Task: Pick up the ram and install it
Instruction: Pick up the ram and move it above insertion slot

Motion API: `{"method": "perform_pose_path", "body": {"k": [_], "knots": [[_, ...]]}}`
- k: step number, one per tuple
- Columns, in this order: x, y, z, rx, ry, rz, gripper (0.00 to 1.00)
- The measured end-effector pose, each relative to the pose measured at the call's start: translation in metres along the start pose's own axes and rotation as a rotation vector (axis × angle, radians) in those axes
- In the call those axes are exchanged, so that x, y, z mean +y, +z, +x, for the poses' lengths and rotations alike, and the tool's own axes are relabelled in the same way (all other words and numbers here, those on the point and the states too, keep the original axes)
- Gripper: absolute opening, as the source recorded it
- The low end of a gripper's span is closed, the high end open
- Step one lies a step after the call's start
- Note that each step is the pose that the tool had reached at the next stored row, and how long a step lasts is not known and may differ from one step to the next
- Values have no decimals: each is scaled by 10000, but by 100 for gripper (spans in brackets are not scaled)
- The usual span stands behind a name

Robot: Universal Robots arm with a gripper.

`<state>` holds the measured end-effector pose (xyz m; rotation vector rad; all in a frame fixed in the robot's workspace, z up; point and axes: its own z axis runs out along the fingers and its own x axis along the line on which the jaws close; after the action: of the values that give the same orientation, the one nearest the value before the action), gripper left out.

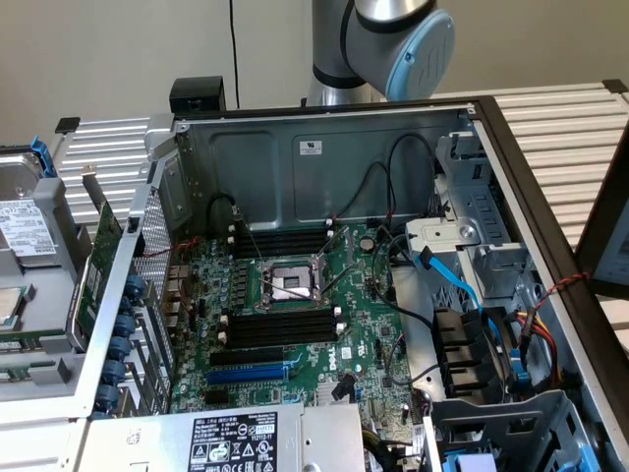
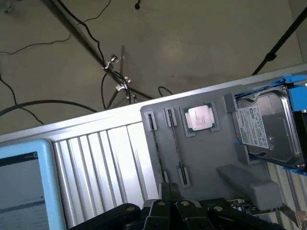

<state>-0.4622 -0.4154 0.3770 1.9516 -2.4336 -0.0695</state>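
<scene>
Fingers [image 2: 169,197] fully closed, nothing held; dark tips just short of gray parts tray [image 2: 211,158] on slatted desk [image 2: 105,163]. Ram [image 2: 177,146]: judged to be thin strip standing on edge in narrow tray holder, directly ahead of fingers, long axis running away from them. Second like holder just beside; cannot tell which carries ram. Not yet grasped. Beyond: processor chip [image 2: 199,117], then hard drive [image 2: 268,127]. Arm [image 1: 393,39] stands behind open computer case [image 1: 324,157]; wrist angled obliquely toward tray. Black memory slots [image 1: 280,324] inside case, apart from tray.
</scene>
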Motion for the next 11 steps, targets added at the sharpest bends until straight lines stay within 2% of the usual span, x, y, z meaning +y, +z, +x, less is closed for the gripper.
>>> {"method": "perform_pose_path", "body": {"k": [11], "knots": [[-1, 24, 0, 96, -1999, -22, 11]]}}
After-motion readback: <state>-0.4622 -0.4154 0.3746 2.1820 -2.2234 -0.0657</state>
